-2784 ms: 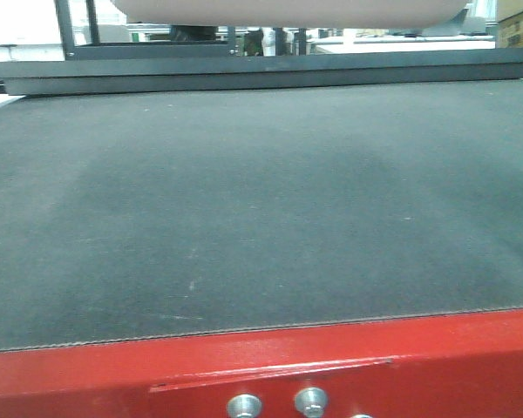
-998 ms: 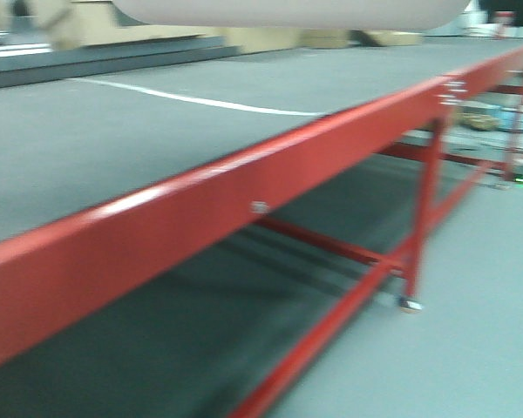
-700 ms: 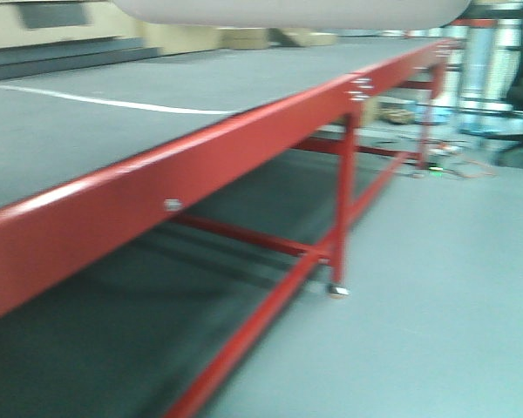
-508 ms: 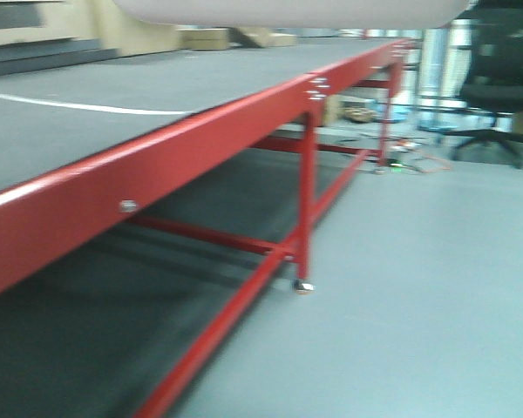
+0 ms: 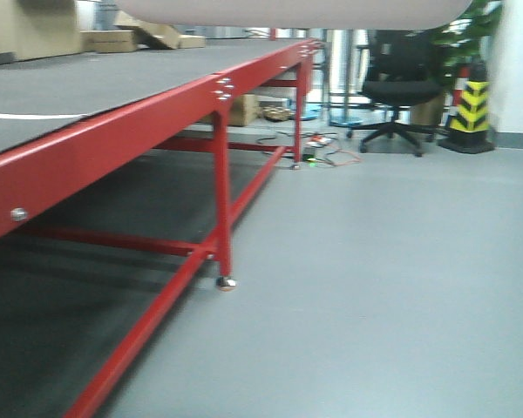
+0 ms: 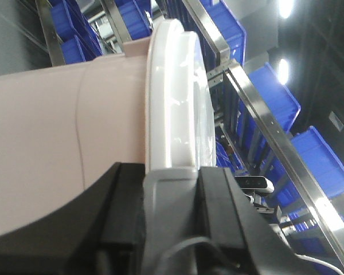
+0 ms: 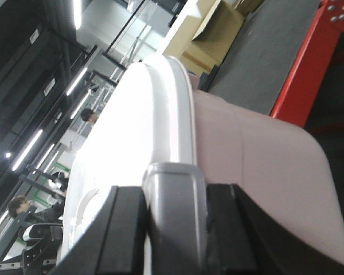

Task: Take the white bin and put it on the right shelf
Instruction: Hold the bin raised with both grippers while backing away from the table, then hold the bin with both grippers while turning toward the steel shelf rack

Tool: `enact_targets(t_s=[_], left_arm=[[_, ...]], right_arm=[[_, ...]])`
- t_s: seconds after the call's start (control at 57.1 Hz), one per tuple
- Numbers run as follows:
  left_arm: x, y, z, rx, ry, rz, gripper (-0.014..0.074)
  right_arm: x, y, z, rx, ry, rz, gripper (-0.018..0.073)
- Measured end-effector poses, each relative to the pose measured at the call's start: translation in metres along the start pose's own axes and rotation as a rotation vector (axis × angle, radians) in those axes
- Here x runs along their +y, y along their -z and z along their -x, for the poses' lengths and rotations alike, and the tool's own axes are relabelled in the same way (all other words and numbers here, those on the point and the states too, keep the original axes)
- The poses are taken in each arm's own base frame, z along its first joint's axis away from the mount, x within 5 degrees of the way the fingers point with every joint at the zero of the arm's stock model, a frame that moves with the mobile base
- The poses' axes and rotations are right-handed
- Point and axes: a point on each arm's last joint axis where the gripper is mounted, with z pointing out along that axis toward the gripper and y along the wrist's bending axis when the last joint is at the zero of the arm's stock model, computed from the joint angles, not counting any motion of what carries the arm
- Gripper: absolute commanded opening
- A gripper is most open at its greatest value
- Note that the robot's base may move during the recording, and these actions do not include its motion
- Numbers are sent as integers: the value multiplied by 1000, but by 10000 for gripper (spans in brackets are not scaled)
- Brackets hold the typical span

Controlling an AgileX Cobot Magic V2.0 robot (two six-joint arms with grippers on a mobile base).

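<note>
— Off-white plastic along the top edge of the front view: that's the underside of the white bin (image 5: 288, 12), up in the air beside the red rack (image 5: 148, 117), not resting on it.
— Held how?
— At both ends. Left gripper (image 6: 172, 180): grey finger lapped over the lid edge, pinching the rim. Right gripper (image 7: 175, 180): same at the other end. The opposing fingers are hidden. Clamped is my reading, since the bin hangs between them.
— So the grab is done?
— Judged so. The placing isn't. Ahead there is only grey floor (image 5: 375, 287), an office chair (image 5: 399, 83) and a striped post (image 5: 471, 109).
— Target seen anywhere?
— Left wrist view only: steel shelf (image 6: 209, 34) loaded with blue bins (image 6: 269, 86), behind the white bin and apart from it.
— What's left?
— Face that shelf, drive up, set the bin on a level, let go.
</note>
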Motion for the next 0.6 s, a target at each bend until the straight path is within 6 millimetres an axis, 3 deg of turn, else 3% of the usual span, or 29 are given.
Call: enact_targets(t_s=[0.595], left_arm=[[0, 0, 0, 1, 0, -1, -126]], right_arm=[[0, 0, 0, 0, 0, 0, 58]])
